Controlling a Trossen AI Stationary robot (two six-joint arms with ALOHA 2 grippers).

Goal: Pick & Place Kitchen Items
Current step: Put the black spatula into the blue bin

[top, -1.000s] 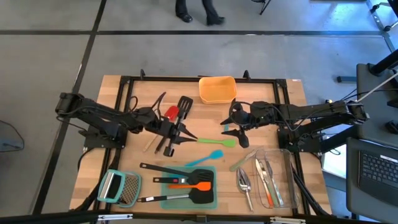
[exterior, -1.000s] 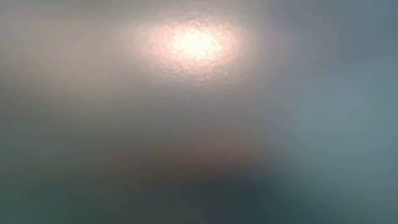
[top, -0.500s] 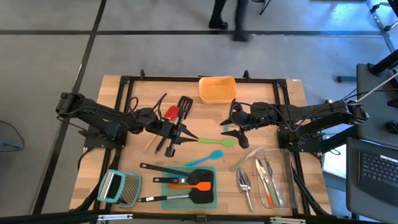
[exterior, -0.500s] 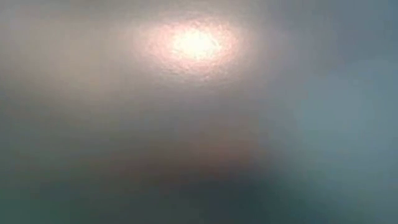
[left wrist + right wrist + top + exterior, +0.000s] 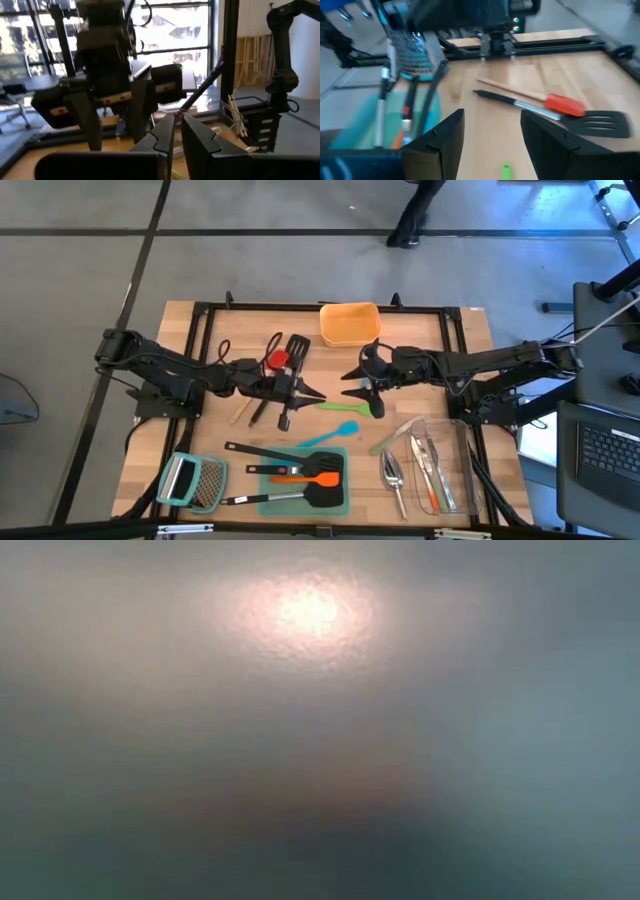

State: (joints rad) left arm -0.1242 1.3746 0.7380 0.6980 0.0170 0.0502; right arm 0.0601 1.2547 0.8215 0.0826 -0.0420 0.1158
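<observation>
Both arms reaching over the middle of the wooden surface (image 5: 200, 442), utensils scattered around them.

We are seeing the left gripper (image 5: 300, 392) with fingers closed, nothing visibly held, beside the black turner (image 5: 283, 356). The right gripper (image 5: 358, 379) is hanging with fingers spread wide and empty above the green spatula (image 5: 350, 408). The teal spatula (image 5: 333, 433) is lying just below; silver cutlery (image 5: 428, 465) is resting in the clear tray (image 5: 462, 465).

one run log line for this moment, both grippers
left gripper: shut, mid-table near green spatula | right gripper: open, empty, above green spatula | teal tray: holds black and orange turners
</observation>
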